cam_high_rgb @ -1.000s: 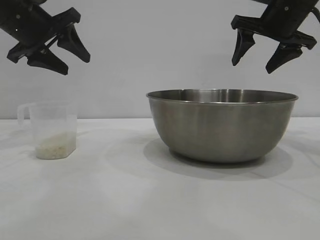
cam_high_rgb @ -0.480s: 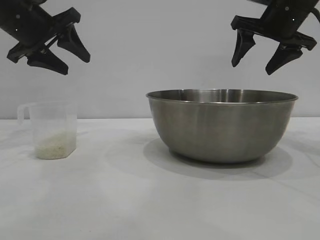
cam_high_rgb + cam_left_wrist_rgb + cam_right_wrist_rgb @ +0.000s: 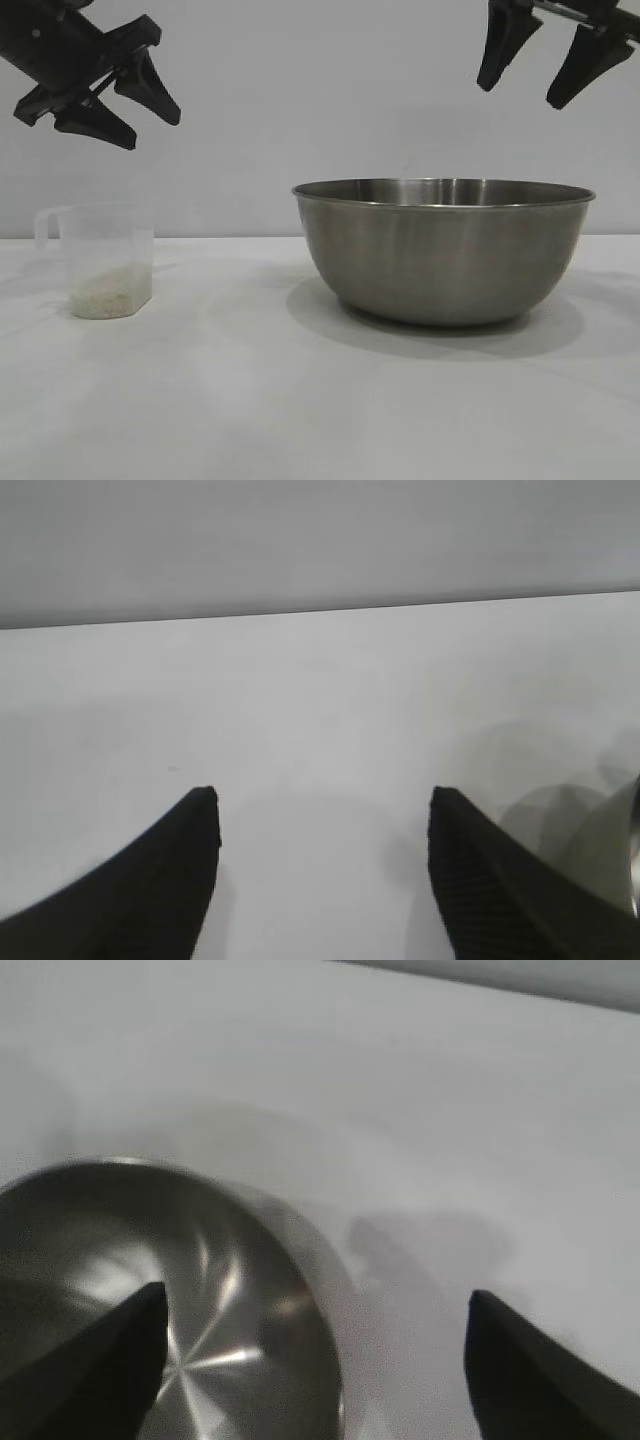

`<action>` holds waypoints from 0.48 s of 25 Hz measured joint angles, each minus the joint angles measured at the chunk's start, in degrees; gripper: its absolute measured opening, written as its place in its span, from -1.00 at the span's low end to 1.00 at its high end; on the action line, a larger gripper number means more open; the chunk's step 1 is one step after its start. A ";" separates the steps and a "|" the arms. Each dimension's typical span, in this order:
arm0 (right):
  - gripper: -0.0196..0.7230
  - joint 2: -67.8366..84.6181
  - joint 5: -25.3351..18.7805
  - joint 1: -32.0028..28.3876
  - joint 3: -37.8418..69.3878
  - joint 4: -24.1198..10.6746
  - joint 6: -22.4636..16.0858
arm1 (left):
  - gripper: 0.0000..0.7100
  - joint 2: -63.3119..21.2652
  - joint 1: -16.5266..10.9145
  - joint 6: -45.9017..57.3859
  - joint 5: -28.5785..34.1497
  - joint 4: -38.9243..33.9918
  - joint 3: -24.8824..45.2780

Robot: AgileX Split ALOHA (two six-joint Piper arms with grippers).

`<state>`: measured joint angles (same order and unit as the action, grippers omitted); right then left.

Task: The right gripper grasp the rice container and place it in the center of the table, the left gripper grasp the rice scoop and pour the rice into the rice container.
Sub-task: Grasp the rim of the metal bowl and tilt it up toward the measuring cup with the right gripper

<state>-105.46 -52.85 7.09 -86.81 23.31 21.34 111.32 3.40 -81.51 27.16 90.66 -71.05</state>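
- From the outside camera, the right black claw tool (image 3: pixel 545 68) had gone higher than a moment before, jaws apart and empty, above the big round shiny steel bowl (image 3: pixel 443 250). The bowl sat on the plain white worktop (image 3: pixel 250 400), right of the middle.
- The left black claw tool (image 3: pixel 135 108) had not moved. It hung open above the small clear plastic cup (image 3: pixel 100 260) with white rice (image 3: pixel 108 293) inside.
- The left wrist camera showed two spread fingers (image 3: pixel 150 880) over bare worktop.
- The right wrist camera showed the bowl empty, and grasping it probably came next.

I'm seeing a brushed stainless-steel rice container (image 3: pixel 443 250), a translucent plastic rice scoop (image 3: pixel 100 258), and a matte white table (image 3: pixel 250 400).
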 joint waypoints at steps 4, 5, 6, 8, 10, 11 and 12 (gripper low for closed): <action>0.46 0.39 -6.37 0.00 0.00 -4.80 -6.53 | 0.28 0.00 0.00 0.00 0.00 0.00 0.00; 0.46 0.39 -7.73 0.00 0.00 -5.35 -7.28 | 0.28 0.00 0.00 0.00 0.00 0.00 0.00; 0.46 0.39 -9.26 0.00 0.00 -5.65 -7.67 | 0.28 0.00 0.00 0.00 0.00 0.00 0.00; 0.46 -0.01 -11.63 0.00 0.00 -5.88 -8.16 | 0.28 0.00 0.00 0.00 0.00 0.00 0.00; 0.46 -1.52 -13.74 0.00 0.00 -5.88 -8.29 | 0.28 0.00 0.00 0.00 0.00 0.00 0.00; 0.46 -2.61 -14.30 0.00 0.00 -5.74 -8.40 | 0.28 0.00 0.00 0.00 0.00 0.00 0.00; 0.46 -3.63 -14.59 0.00 0.00 -5.33 -8.40 | 0.28 0.00 0.00 0.00 0.00 0.00 0.00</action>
<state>-109.09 -67.44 7.09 -86.81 17.98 12.94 111.32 3.40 -81.51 27.16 90.66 -71.05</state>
